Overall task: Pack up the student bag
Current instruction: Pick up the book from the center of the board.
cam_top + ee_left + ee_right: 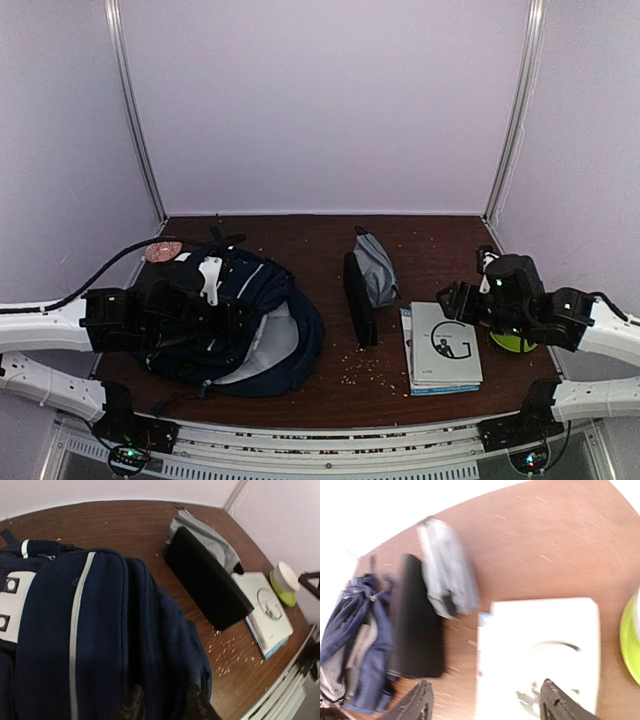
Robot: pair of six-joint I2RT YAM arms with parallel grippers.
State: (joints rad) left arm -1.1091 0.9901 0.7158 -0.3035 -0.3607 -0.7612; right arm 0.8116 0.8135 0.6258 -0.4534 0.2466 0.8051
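Navy backpack (235, 320) slumped at the left end of the counter (300, 240), grey lining showing. Left jaws part-open right over its fabric, gripping nothing. Right jaws spread wide above the white book (443, 345) near the right end, empty too.

large letter G on the white book (445, 345) cover, smaller print below it too small to read
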